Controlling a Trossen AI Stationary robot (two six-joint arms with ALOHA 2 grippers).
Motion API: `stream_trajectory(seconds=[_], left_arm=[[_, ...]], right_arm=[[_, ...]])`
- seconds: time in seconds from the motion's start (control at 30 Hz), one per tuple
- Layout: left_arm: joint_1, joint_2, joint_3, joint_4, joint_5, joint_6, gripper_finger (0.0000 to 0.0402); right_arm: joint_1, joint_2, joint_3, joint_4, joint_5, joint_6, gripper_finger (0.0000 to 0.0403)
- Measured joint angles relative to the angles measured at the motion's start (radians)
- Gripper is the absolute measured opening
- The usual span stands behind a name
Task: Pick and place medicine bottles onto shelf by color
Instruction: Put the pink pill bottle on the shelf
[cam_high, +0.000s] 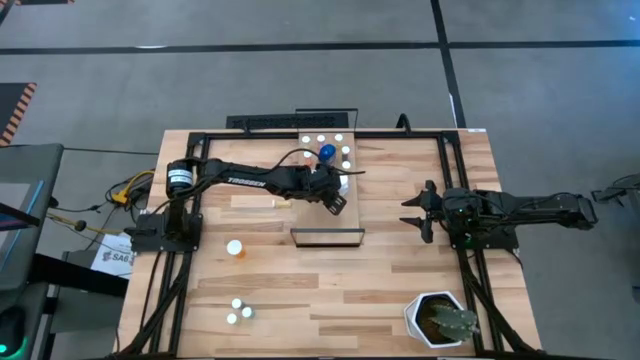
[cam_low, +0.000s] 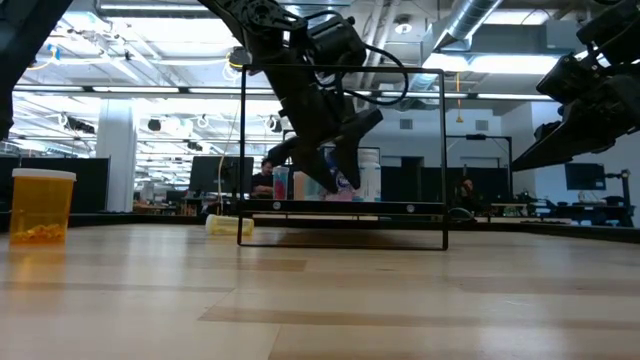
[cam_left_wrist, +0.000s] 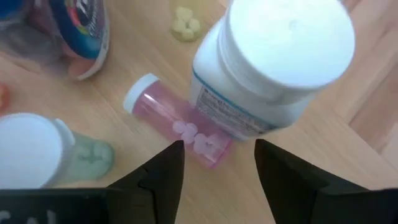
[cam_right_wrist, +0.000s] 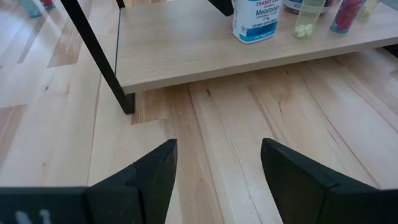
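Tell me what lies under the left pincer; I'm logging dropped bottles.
Under the open left pincer, a pink bottle lies on its side on the shelf, pills visible inside. A big white bottle stands right beside it.

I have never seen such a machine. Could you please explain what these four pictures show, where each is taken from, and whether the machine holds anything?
These are two dark robot arms at a light plank table. One picture looks straight down from above, one looks level across the tabletop, and one comes from each arm's wrist.

The left gripper hovers over a light-wood shelf with a dark rim, above a pink white-capped medicine bottle lying on its side. Its fingers stand apart and hold nothing. Beside it stand a larger white bottle and a blue bottle.

The right gripper waits open and empty on the right. An orange bottle and a white hexagonal plant pot stand on the table.
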Motion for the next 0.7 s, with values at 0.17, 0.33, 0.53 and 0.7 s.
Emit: stream_trajectory(seconds=[0.17,0.33,0.53,0.7], left_arm=[[0.0,0.0,0.0,0.004,-0.042,-0.035,0.0185],[0.0,0.0,0.0,0.005,-0.07,-0.062,0.0185],[0.004,0.021,0.002,0.016,-0.066,-0.092,0.0184],[0.005,0.046,0.002,0.038,-0.039,-0.096,0.0184]], right_arm=[[0.0,0.0,0.0,0.0,0.0,0.0,0.0255],[0.0,0.0,0.0,0.0,0.0,0.0,0.0255],[0.0,0.0,0.0,0.0,0.0,0.0,0.0255],[0.0,0.0,0.0,-0.002,0.0,0.0,0.0255]])
